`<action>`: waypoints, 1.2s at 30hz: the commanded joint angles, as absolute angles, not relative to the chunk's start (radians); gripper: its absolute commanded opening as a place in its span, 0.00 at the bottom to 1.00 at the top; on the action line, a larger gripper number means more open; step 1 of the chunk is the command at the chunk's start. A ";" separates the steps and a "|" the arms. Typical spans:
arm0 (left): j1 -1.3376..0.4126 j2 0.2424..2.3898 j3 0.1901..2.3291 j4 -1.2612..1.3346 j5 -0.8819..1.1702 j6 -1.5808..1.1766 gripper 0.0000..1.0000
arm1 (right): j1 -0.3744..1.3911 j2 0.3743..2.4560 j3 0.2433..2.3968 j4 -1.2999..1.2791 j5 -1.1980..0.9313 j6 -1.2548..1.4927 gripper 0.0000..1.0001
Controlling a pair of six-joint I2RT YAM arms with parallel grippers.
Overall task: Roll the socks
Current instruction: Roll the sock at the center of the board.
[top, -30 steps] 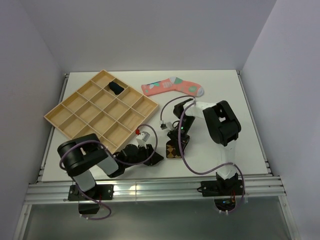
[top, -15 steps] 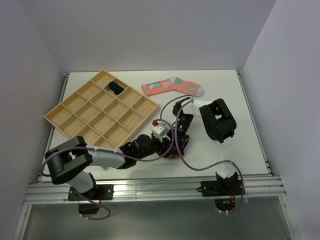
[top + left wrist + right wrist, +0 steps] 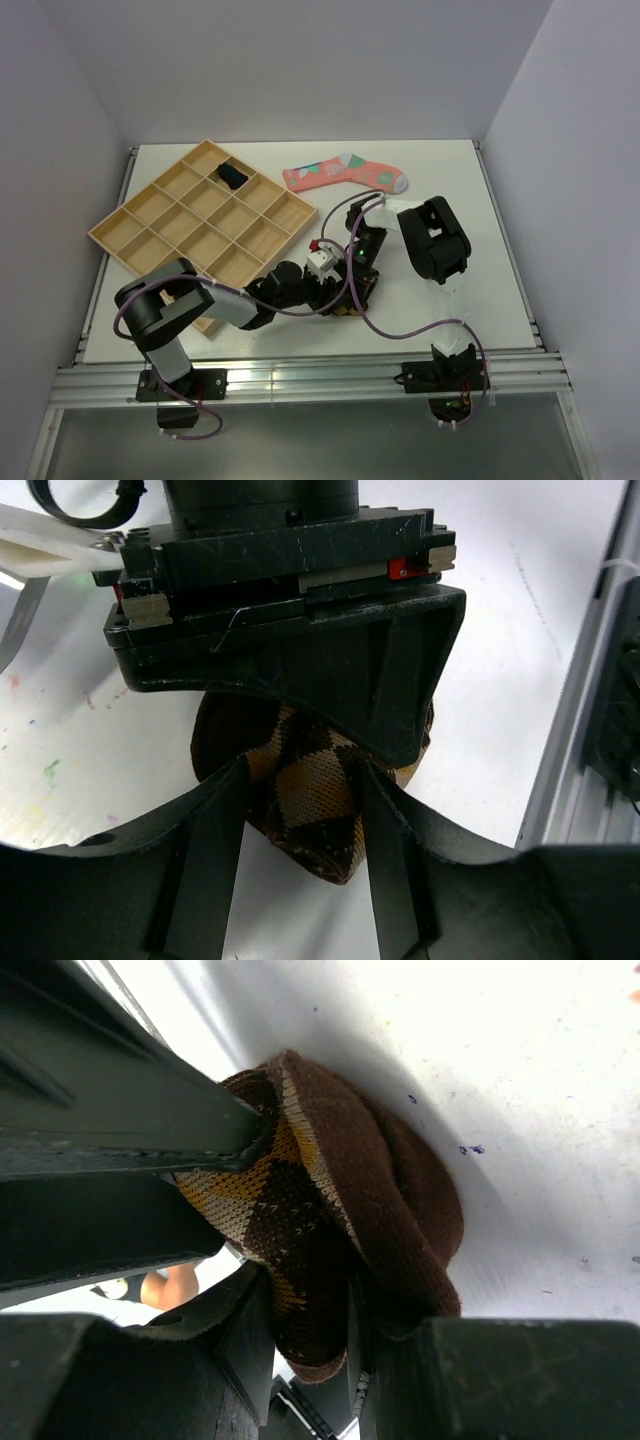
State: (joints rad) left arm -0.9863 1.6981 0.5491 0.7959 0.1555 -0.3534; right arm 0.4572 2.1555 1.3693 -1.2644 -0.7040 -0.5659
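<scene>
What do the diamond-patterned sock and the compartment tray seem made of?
The diamond-patterned sock looks like knitted yarn, matte; stitch loops show up close. The compartment tray is probably pale unpainted wood, judging by its light tan colour; grain is too small to see.

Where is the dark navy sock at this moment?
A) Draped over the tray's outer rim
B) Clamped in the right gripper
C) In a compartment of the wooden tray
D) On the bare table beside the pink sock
C: the dark navy sock sits inside a compartment along the far edge of the wooden tray. The right gripper clamps the brown diamond-patterned sock instead.
</scene>
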 commanded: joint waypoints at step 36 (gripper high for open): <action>-0.907 1.977 0.610 0.678 0.370 -0.706 0.00 | 0.393 1.447 0.963 -0.652 -0.337 -0.460 0.58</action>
State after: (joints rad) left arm -0.9062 1.9156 0.6334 0.9630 0.3550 -0.7105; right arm 0.4271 1.5257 0.9791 -0.7750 -0.4015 -0.4229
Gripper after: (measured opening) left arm 0.072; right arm 0.578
